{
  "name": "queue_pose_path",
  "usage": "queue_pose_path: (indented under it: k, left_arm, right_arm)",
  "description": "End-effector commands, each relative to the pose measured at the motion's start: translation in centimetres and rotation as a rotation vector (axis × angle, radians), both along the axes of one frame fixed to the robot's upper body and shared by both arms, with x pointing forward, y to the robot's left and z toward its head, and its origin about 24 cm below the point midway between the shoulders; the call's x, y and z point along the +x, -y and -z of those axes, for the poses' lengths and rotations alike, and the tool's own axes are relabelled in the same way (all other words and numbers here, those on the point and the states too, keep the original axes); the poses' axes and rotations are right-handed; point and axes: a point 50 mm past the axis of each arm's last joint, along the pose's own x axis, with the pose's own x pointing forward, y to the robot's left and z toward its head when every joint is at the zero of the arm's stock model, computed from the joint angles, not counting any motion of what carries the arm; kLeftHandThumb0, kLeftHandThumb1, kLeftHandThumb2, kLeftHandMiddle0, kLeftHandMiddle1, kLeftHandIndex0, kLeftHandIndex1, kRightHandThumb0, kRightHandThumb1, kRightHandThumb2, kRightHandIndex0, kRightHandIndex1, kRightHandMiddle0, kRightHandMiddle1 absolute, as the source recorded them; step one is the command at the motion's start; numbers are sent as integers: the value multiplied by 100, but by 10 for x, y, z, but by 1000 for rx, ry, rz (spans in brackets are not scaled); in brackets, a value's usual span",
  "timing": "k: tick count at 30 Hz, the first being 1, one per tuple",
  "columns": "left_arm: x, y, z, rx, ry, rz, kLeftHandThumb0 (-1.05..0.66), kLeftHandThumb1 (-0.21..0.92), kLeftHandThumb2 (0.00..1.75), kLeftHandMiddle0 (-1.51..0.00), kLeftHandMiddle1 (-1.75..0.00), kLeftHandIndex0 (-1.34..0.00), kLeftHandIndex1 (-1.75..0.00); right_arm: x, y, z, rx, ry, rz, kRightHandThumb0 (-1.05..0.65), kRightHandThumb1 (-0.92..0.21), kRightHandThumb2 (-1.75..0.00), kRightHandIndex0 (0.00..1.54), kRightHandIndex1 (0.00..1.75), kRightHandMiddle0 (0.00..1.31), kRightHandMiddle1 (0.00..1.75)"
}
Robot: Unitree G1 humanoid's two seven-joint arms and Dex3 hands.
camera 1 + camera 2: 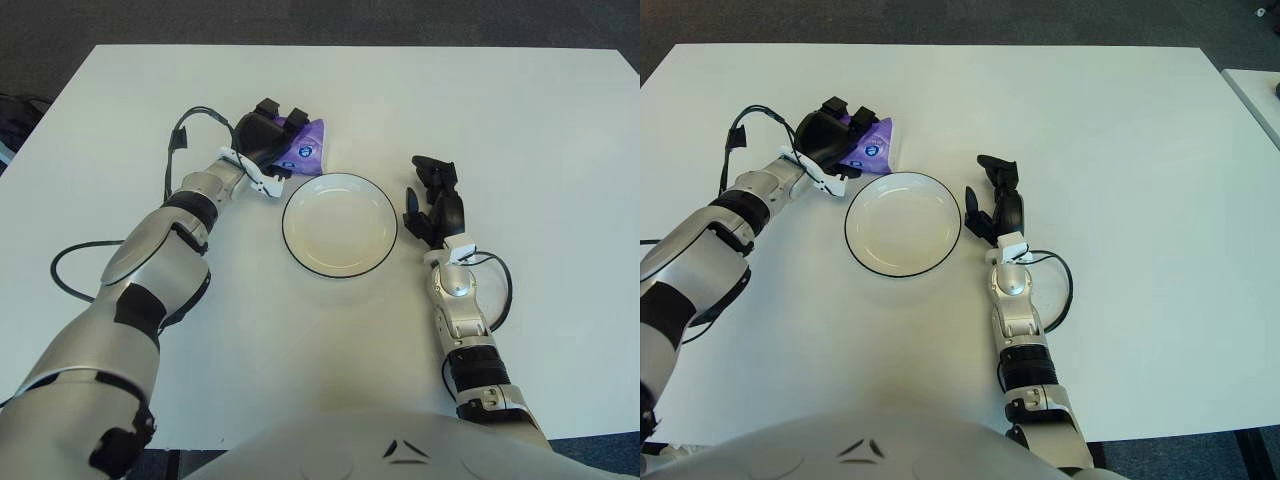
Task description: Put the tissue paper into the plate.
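Observation:
A purple tissue paper pack (309,149) lies on the white table just beyond the upper-left rim of the plate (340,228), which is white with a thin black edge and has nothing in it. My left hand (266,134) sits over the left part of the pack, its black fingers curled onto it so that only the right corner shows. My right hand (436,198) shows to the right of the plate, fingers relaxed and holding nothing.
A black cable (184,127) loops from my left wrist, and another cable (66,262) curls by my left forearm. A dark object (14,108) shows past the table's left edge. The table (500,110) stretches bare white at the back and right.

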Motion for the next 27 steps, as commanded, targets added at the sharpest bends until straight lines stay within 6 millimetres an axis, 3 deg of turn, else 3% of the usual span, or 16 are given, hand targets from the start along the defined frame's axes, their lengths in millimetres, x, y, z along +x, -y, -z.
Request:
queue_pose_path:
  k: [1, 8, 11, 20, 27]
  left_arm:
    - [-8, -27, 18, 11, -78, -72, -48, 28, 135, -119, -175, -63, -175]
    - [-6, -22, 1, -181, 17, -44, -48, 28, 135, -119, -175, -63, -175]
    - [-7, -17, -10, -369, 46, -10, -48, 28, 135, -120, -175, -63, -175]
    - [-8, -13, -25, -841, -19, 16, -48, 29, 134, -121, -175, -62, -175]
    - [-6, -11, -35, -1027, -63, 35, -47, 29, 134, -121, -175, -62, -175]
  right_arm:
    - [-21, 11, 47, -14, -232, 30, -70, -92, -60, 27, 63, 4, 120]
    - [-22, 11, 48, -14, -236, 21, -67, -91, -57, 29, 64, 7, 121]
    - [-22, 11, 48, -15, -239, 17, -67, -91, -56, 29, 65, 7, 122]
    - [-22, 11, 50, -29, -247, 2, -69, -92, -55, 31, 70, 7, 123]
    - [-22, 10, 51, -32, -247, -5, -66, -92, -54, 32, 74, 8, 125]
